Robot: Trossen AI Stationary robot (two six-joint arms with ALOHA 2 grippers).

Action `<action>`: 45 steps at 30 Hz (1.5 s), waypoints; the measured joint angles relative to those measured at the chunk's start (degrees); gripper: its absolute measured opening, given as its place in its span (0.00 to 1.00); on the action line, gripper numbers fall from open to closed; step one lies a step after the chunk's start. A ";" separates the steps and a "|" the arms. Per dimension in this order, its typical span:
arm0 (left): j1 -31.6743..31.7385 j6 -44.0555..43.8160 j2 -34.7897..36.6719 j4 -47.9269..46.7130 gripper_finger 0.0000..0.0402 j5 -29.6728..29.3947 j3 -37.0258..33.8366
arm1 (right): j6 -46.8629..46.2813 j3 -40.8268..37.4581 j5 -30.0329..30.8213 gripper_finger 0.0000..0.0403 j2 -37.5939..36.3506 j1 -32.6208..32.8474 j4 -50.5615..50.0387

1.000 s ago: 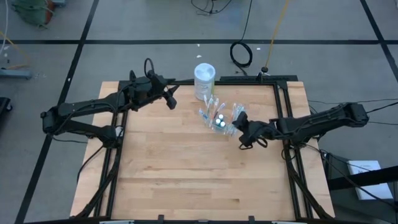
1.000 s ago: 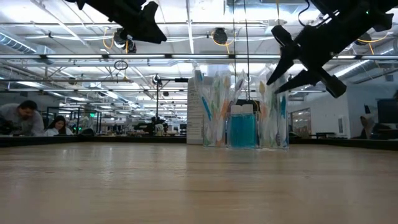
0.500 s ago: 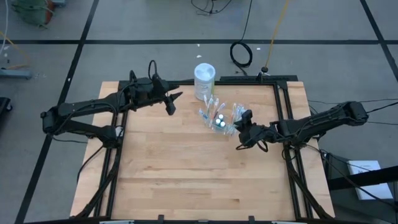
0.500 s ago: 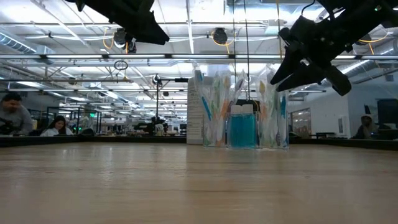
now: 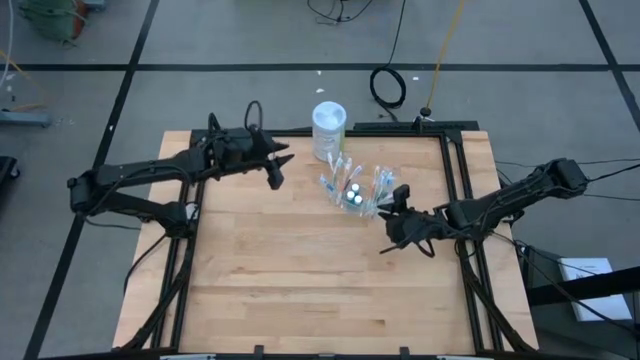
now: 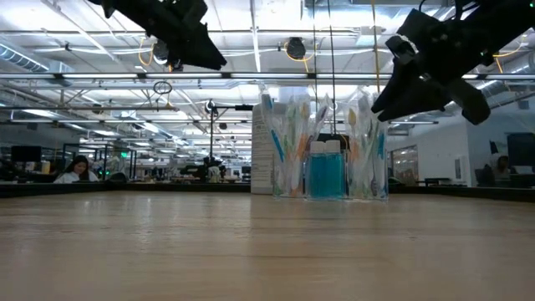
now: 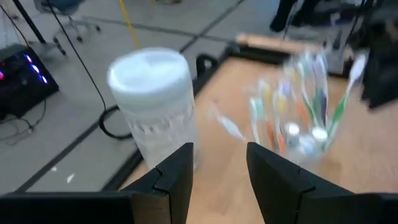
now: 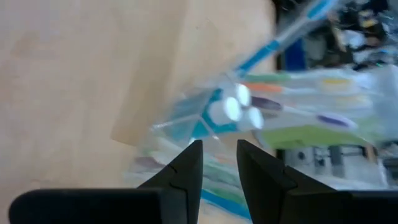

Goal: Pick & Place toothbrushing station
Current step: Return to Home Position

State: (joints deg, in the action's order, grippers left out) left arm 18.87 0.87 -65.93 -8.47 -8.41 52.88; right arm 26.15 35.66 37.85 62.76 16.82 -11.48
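The toothbrushing station (image 5: 352, 190) is a clear holder with several coloured toothbrushes upright in it. It stands on its base on the wooden table, right of centre toward the far edge. It also shows in the low view (image 6: 328, 163), the left wrist view (image 7: 298, 121) and the right wrist view (image 8: 261, 118). My right gripper (image 5: 392, 218) hovers just to the station's right, above the table, pointing at it with its fingers (image 8: 186, 168) a little apart and empty. My left gripper (image 5: 279, 168) hovers to the station's left, open and empty.
A whitish jar with a white lid (image 5: 329, 125) stands at the table's far edge, just behind the station; it also shows in the left wrist view (image 7: 155, 106). Black frame rails (image 5: 455, 170) run along the table's sides. A person (image 6: 73, 169) sits in the room beyond.
My right gripper has turned about its wrist and drawn slightly toward the table's right and near edges, staying above the table beside the station. My left gripper has edged toward the station. The station has not moved.
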 joint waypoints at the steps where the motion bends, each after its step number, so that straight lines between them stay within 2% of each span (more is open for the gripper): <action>1: -0.25 0.02 -0.22 -0.84 0.38 0.00 0.00 | 0.39 0.00 1.34 0.22 -0.02 -0.09 0.07; 4: -0.84 0.21 -0.34 -1.70 0.38 0.09 -0.02 | 3.25 0.00 5.49 0.22 -0.02 -1.08 0.13; 6: -1.35 0.05 -0.74 -1.32 0.38 -0.03 0.07 | 2.01 0.00 5.10 0.22 -0.02 -1.50 0.67; 8: -1.80 -0.23 -0.98 -2.01 0.38 -0.03 -0.03 | -1.95 -0.03 1.41 0.22 -0.02 -1.46 3.08; 11: -2.51 -0.65 -0.79 -1.46 0.38 0.06 -0.04 | -9.37 -0.04 -3.89 0.22 -0.02 -0.68 12.57; 13: -2.85 -0.63 -0.82 -1.41 0.38 -0.03 -0.02 | -11.99 -0.04 -4.90 0.22 -0.02 -0.10 19.61; 17: -3.01 2.15 1.89 -1.14 0.38 0.00 -0.07 | -11.50 -0.03 -5.96 0.22 -2.93 0.95 29.57; 20: -2.90 2.50 6.68 -1.33 0.38 0.17 -0.04 | -11.08 -0.02 -17.43 0.22 -8.88 0.38 27.40; 23: -2.98 4.50 12.38 -2.98 0.38 1.44 -0.04 | -17.43 -0.02 -28.13 0.22 -15.99 -1.69 20.78; 27: -2.99 6.01 20.68 -7.43 0.38 1.64 -0.05 | -24.01 -0.24 -34.08 0.22 -23.27 -3.62 11.10; 31: -3.31 9.32 28.79 -8.13 0.38 4.77 -3.56 | -22.01 -4.17 -39.63 0.22 -28.38 -4.12 11.49; 36: -2.73 10.42 40.57 -6.38 0.38 4.09 -12.96 | -17.90 -12.21 -41.03 0.22 -34.55 -4.58 17.12; 42: -2.86 12.60 53.18 -1.31 0.38 11.75 -23.65 | -21.63 -20.07 -41.05 0.22 -44.14 -6.31 20.50; 45: -2.81 13.86 58.53 1.18 0.38 12.84 -27.79 | -24.85 -23.11 -40.95 0.22 -49.19 -6.66 20.55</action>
State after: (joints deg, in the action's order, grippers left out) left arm 16.05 14.73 -7.41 -7.29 4.43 25.10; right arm 1.30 12.55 -3.10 13.56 10.15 9.06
